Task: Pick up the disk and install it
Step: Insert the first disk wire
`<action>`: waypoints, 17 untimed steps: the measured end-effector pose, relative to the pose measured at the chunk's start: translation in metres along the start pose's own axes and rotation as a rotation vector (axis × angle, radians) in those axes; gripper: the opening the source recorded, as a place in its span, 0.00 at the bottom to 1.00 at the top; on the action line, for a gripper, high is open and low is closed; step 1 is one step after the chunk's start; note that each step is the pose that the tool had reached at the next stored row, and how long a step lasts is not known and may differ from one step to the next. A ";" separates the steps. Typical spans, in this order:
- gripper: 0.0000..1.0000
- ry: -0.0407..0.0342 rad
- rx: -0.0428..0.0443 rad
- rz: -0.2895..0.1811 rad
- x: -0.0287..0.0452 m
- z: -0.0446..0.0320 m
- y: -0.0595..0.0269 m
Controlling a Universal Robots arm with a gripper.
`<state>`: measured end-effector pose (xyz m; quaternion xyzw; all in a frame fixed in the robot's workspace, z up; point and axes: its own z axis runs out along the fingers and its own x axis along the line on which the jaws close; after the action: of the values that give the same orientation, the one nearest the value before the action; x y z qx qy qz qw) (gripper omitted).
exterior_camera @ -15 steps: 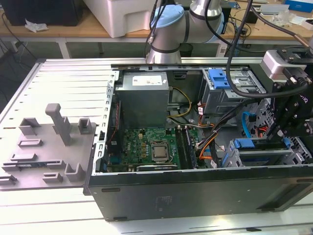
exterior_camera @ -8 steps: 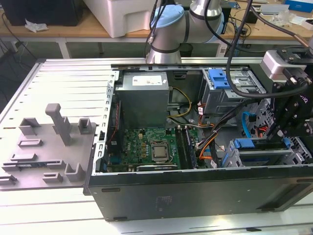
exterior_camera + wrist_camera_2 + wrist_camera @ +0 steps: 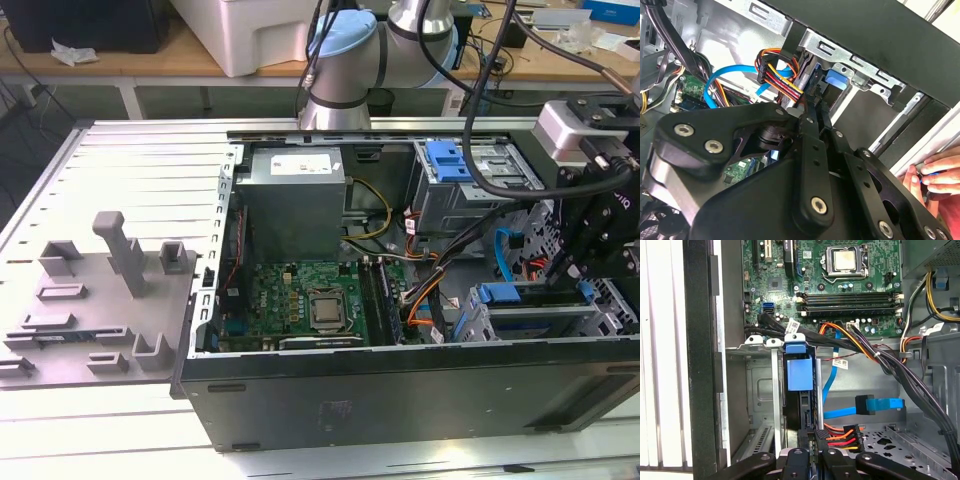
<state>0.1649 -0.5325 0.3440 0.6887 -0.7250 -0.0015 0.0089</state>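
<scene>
The disk (image 3: 799,374) stands on edge in the drive bay at the case's front corner, its blue carrier rail facing up. In the exterior view the disk (image 3: 505,294) lies in the bay at the exterior view's right, near the case's front wall. My gripper (image 3: 812,440) reaches down onto the disk's rear edge with its fingers drawn close together on it. In the second wrist view the gripper (image 3: 812,107) points into the bay beside the disk's blue tab (image 3: 836,80). The gripper (image 3: 556,272) hangs over the bay.
A bundle of coloured power wires (image 3: 840,436) and a blue data cable (image 3: 875,405) lie right by the fingers. The motherboard (image 3: 310,295), power supply (image 3: 295,200) and a blue-handled drive cage (image 3: 450,160) crowd the open case. A person's hand (image 3: 935,174) rests outside the case wall.
</scene>
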 end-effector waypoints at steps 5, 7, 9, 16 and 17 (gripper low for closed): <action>0.16 0.0002 0.0001 -0.003 0.0000 -0.0001 -0.0001; 0.16 0.0002 0.0001 -0.004 0.0000 -0.0001 0.0000; 0.16 0.0010 0.0002 -0.006 0.0000 -0.0001 -0.0002; 0.16 0.0014 0.0002 -0.008 0.0000 0.0000 -0.0003; 0.16 0.0017 0.0002 -0.008 0.0001 -0.0001 -0.0003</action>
<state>0.1652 -0.5326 0.3441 0.6918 -0.7220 -0.0009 0.0094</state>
